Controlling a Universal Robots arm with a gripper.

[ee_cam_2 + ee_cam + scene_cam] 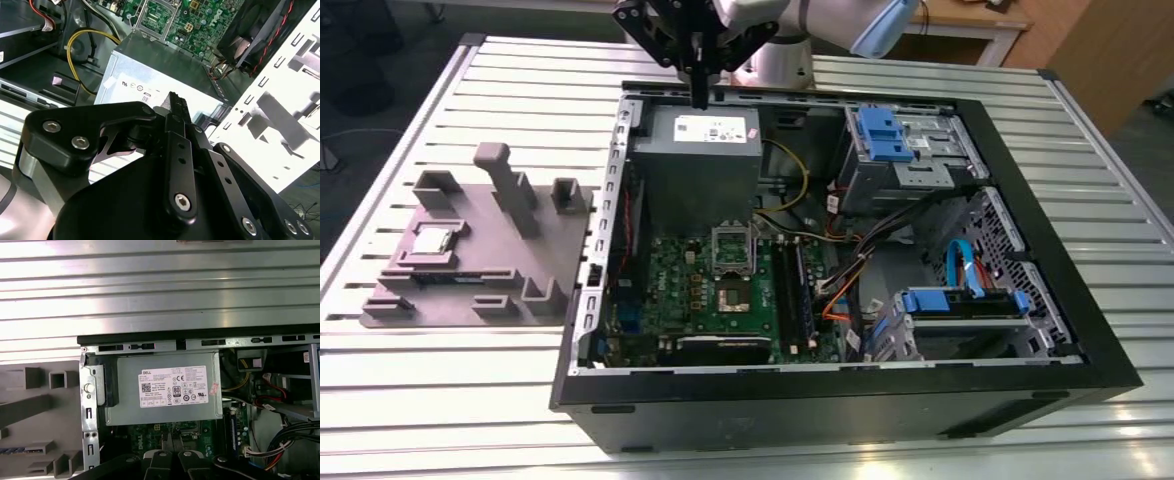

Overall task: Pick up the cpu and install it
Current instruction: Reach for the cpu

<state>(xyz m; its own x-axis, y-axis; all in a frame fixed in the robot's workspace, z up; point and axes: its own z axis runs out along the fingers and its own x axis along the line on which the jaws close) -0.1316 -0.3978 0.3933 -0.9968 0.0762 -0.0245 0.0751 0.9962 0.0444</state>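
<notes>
Silver-topped and flat, the cpu point(431, 241) is lying face up in a shallow seat on the grey fixture point(480, 272). That fixture is sitting on the slatted metal table point(454, 400), just beside the open computer case point(854, 395), on the exterior view's left. Being square, the chip is showing no real long axis, and its edges are running roughly in line with the fixture's edges. The gripper point(700, 97) is hanging well apart from it, over the case's edge, and is pointing down at the grey metal box point(698, 165) with the white label. In the second wrist view its fingers point(176, 107) are pressing together with nothing between them. In the first wrist view the green board point(125, 432) is showing just past the box.
</notes>
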